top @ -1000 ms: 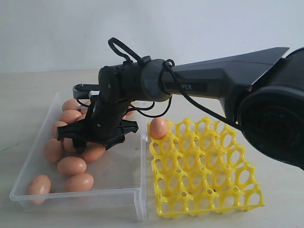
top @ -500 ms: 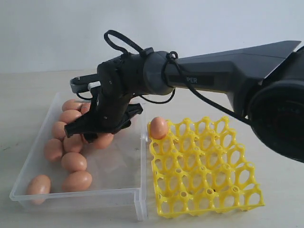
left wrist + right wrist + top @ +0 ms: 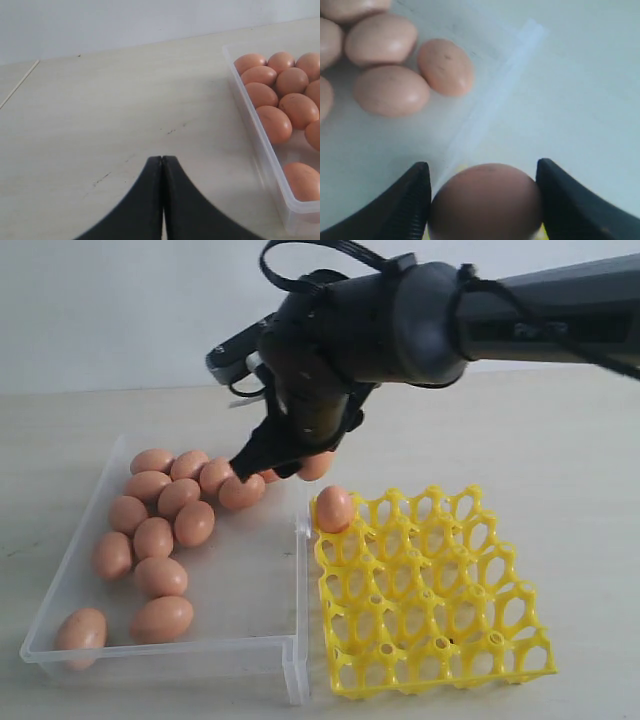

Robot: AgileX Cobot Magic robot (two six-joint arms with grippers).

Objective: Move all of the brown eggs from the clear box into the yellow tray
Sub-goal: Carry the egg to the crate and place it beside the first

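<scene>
My right gripper (image 3: 290, 462) hangs above the far right corner of the clear box (image 3: 160, 655), shut on a brown egg (image 3: 317, 466). In the right wrist view that held egg (image 3: 486, 200) fills the gap between both fingers (image 3: 415, 200), above the box wall (image 3: 495, 95). Several brown eggs (image 3: 160, 530) lie along the left and far side of the box. One egg (image 3: 334, 508) sits in the far left corner cup of the yellow tray (image 3: 430, 590). My left gripper (image 3: 162, 159) is shut on nothing, over bare table beside the box (image 3: 260, 145).
The right arm (image 3: 480, 320) stretches across above the tray from the right. The box and tray stand side by side, almost touching. Pale tabletop (image 3: 110, 100) lies left of the box, and a pale wall stands behind the table.
My right gripper has risen out of the clear box with an egg and swung right and back, toward the tray's far left corner. The eggs left in the box lie exposed.
</scene>
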